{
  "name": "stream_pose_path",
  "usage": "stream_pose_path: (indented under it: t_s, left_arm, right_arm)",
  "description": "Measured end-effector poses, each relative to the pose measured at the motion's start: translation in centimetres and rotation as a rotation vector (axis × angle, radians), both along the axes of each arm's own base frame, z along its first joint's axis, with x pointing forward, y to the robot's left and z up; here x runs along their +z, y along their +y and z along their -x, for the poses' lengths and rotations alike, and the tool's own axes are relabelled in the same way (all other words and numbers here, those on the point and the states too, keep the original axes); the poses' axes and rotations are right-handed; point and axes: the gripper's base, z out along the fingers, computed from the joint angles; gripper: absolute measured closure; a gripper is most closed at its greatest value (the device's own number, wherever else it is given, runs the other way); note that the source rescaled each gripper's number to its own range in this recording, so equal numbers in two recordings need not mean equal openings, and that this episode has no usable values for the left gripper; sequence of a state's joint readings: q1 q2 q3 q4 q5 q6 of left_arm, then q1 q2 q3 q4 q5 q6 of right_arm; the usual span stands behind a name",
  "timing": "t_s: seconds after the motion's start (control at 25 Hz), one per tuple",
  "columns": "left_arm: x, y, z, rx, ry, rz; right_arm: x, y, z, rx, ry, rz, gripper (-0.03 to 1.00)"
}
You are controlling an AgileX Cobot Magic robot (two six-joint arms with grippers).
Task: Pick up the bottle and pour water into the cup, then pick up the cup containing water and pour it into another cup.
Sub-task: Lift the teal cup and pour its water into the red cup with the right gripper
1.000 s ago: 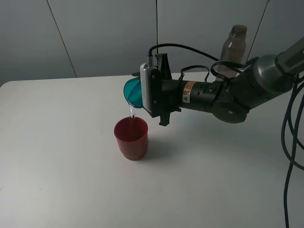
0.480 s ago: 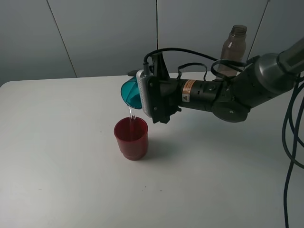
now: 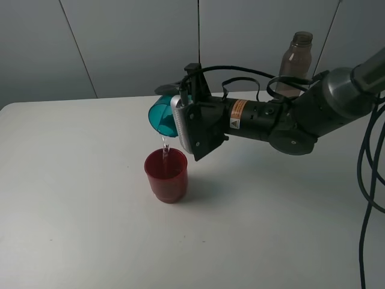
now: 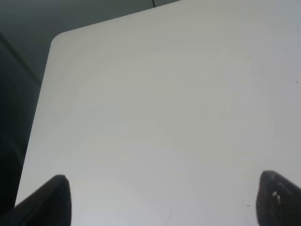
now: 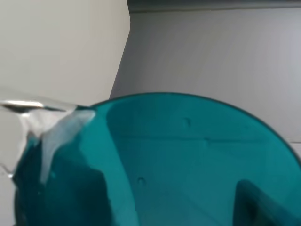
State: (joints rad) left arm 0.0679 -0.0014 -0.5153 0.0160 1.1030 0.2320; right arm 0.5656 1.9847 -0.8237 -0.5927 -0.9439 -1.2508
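Even, soft overhead light; faint shadows; blurred close-up wrist views.

Teal cup tipped further

The right gripper (image 3: 170,114) has rolled on, swinging the cup (image 3: 160,116) leftward and steeper.

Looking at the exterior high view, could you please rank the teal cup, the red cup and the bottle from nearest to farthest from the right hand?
1. The teal cup: held in the right hand, tipped over, water spilling from its rim.
2. The red cup: upright on the table just below the hand, catching the stream.
3. The bottle: upright at the table's far right, behind the arm.
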Motion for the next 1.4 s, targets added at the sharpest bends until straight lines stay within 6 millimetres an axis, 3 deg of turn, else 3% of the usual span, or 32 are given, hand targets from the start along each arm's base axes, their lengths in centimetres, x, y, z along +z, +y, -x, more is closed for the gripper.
stream_pose_path:
  t_s: [0.8, 1.4]
  left_arm:
    - [0.0, 0.0, 0.0, 0.000, 0.000, 0.000]
    - [0.0, 0.0, 0.0, 0.000, 0.000, 0.000]
  right_arm:
    - [1.1, 0.4, 0.5, 0.102, -0.236, 0.020, 0.93]
    - [1.2, 0.5, 0.6, 0.105, -0.250, 0.016, 0.93]
